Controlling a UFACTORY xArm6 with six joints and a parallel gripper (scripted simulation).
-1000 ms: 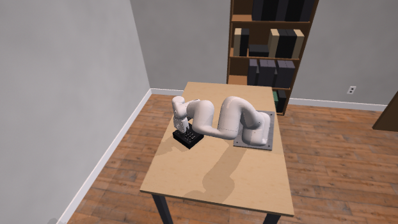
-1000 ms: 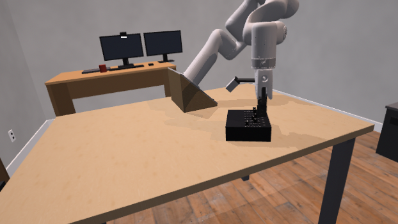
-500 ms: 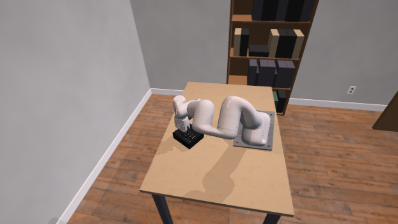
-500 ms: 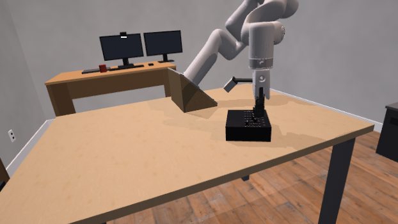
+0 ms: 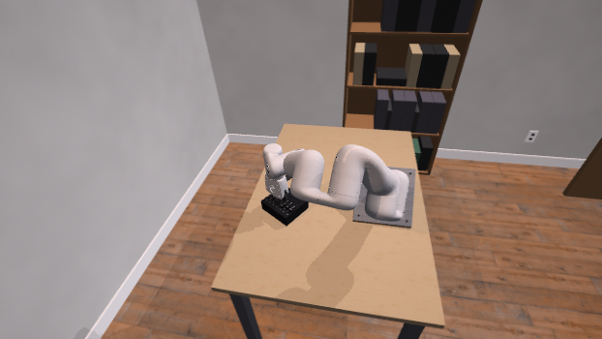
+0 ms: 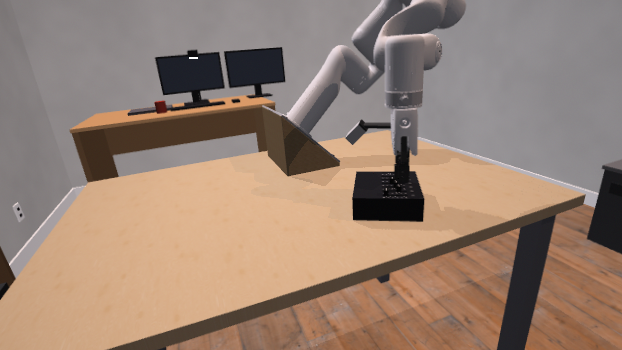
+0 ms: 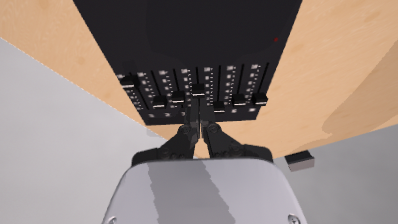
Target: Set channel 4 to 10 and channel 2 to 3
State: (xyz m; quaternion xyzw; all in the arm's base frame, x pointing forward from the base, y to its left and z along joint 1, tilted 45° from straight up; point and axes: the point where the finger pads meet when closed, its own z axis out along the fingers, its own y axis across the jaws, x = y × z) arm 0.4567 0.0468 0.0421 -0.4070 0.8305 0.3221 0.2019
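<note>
The black lighting desk [image 5: 285, 208] stands on its feet near the table's left edge; it also shows in the exterior view [image 6: 388, 196] and fills the top of the wrist view [image 7: 192, 60]. It has several faders in a row. My gripper [image 7: 199, 104] is shut, with nothing between the fingers. Its tips rest on the desk just behind the cap of a middle fader [image 7: 198, 90], touching or nearly touching it. That cap sits farther up its slot than its near neighbours. The leftmost cap [image 7: 128, 81] sits higher still. The gripper points straight down [image 6: 402, 167].
The arm's grey base plate [image 5: 387, 199] is at the table's right side. The desk stands close to the table's left edge [image 5: 249, 203]. A bookshelf [image 5: 406, 73] stands behind the table. A second desk with two monitors [image 6: 220, 72] is in the background.
</note>
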